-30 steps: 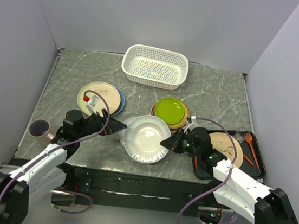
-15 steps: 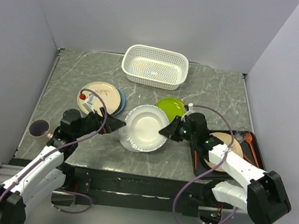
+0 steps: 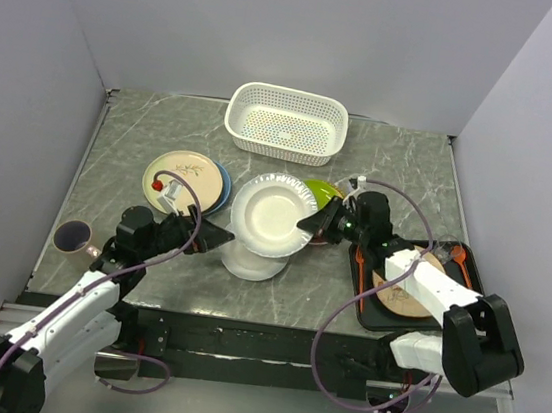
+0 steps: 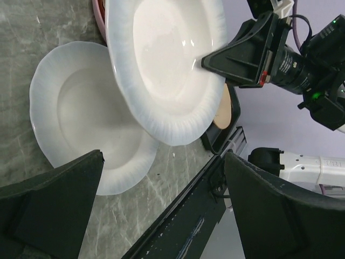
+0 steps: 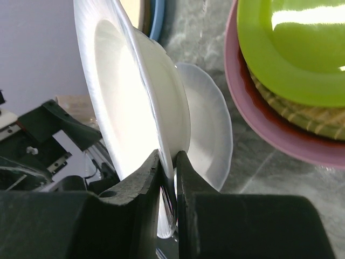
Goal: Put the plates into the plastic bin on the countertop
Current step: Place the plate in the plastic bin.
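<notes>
My right gripper [image 3: 306, 223] [image 5: 175, 156] is shut on the rim of a white plate [image 3: 273, 213] [image 5: 124, 97] [image 4: 161, 65], which it holds tilted above the countertop [image 3: 401, 177]. A second white plate [image 3: 252, 261] [image 4: 86, 135] [image 5: 210, 135] lies flat beneath it. My left gripper [image 3: 216, 236] [image 4: 161, 162] stands open just left of that lying plate, with nothing between its fingers. The white plastic bin [image 3: 286, 122] sits at the back. A cream plate on a blue one [image 3: 187, 179] lies to the left. A lime green plate [image 3: 329, 193] [image 5: 291, 48] tops a stack with straw and pink plates [image 5: 259, 116].
A black tray [image 3: 470, 311] at the right holds a brown plate [image 3: 409, 288] and orange utensils [image 3: 462, 265]. A pale mug [image 3: 73, 236] stands near the left front edge. Walls close in the countertop on three sides.
My right gripper has lifted the white plate off the one beneath it and carried it back and up, tilting it. The left gripper has barely moved.
</notes>
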